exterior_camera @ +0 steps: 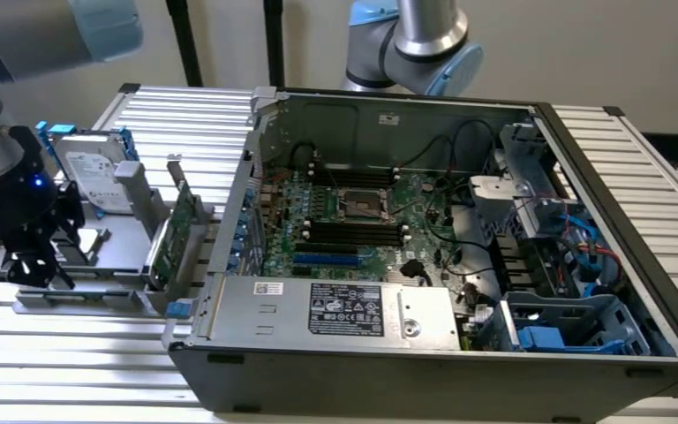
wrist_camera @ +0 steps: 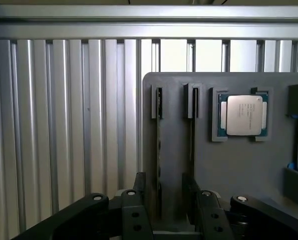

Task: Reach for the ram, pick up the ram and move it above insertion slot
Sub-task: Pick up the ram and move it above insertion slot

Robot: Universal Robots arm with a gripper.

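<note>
The claw (wrist_camera: pixel 163 196) is spread, its two dark fingers (wrist_camera: pixel 139 190) standing one on each side of the ram (wrist_camera: pixel 158 145) with a gap showing on both sides, so nothing is pinched. The ram stands on its thin edge in a narrow slot of the grey holder (wrist_camera: pixel 238 170), seen edge-on as a slim green-dark strip running from the slot's bracket toward the claw. Just beside it on the holder is a second slot of the same kind; whether that one carries a stick I cannot tell. Farther along the same holder a square processor chip (wrist_camera: pixel 242 115) with a silver lid lies flat in its own pocket.

In the exterior view the claw (exterior_camera: pixel 35 265) hangs low over the end of the grey holder (exterior_camera: pixel 80 300) that lies farthest from the computer case (exterior_camera: pixel 433 375). On the holder a silver hard drive (exterior_camera: pixel 94 177) with blue rails stands upright, and a green expansion card (exterior_camera: pixel 172 238) stands on edge at the holder's side nearest the case. The holder and the open case both rest on the slatted metal desk (exterior_camera: pixel 186 110).
</note>
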